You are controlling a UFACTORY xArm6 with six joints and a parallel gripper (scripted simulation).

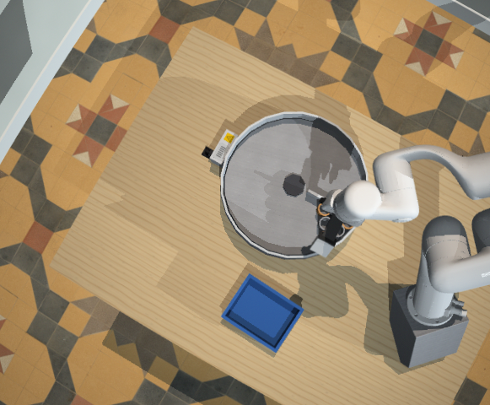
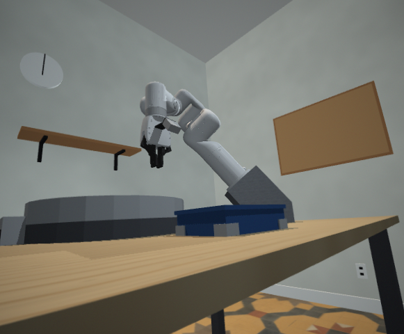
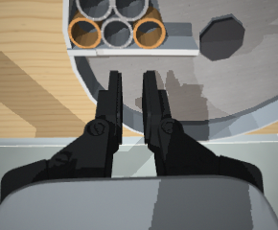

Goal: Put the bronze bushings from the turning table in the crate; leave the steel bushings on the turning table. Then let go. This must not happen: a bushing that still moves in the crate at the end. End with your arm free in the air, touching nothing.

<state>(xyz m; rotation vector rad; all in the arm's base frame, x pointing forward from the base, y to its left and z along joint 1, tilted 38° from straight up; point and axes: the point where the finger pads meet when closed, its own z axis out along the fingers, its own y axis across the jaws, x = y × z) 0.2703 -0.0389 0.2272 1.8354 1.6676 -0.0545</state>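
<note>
The grey turning table (image 1: 258, 157) (image 2: 101, 208) (image 3: 254, 81) carries a small grey holder (image 3: 134, 48) near its rim, packed with upright bushings. In the wrist view, two bronze bushings (image 3: 84, 32) (image 3: 150, 33) flank a steel bushing (image 3: 117, 33), with two more steel ones (image 3: 95, 6) (image 3: 130, 6) behind. From above, one bronze bushing (image 1: 322, 207) and a steel ring (image 1: 325, 223) peek out beside the wrist. My gripper (image 3: 132, 87) (image 2: 157, 165) hangs well above the table's edge, short of the holder, nearly closed with a narrow gap and nothing between the fingers. The blue crate (image 1: 236, 294) (image 2: 230, 216) stands empty in front of the table.
A dark octagonal hub (image 1: 293, 184) (image 3: 221, 37) marks the table's centre. A small control box (image 1: 223, 147) sits at its far left rim. The arm's base (image 1: 428, 335) stands at the right of the wooden bench (image 1: 148, 244).
</note>
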